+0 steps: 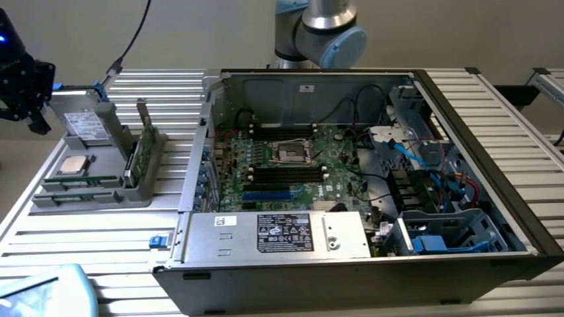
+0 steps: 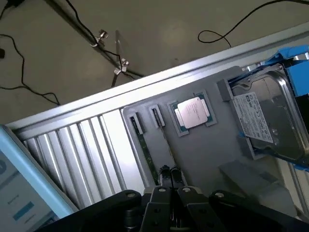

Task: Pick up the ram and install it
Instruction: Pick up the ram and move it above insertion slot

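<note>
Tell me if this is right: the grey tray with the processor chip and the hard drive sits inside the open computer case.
Not inside. The grey tray with the processor chip and the hard drive sits on the slatted table beside the open computer case, on the exterior view's left. The exterior view shows this.

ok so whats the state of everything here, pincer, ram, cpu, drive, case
pincer: shut, empty, above the tray
ram: standing upright in its tray slot, not picked up
processor: seated in its tray recess
hard drive: standing in the tray, label facing out
computer case: on its side, open
</note>
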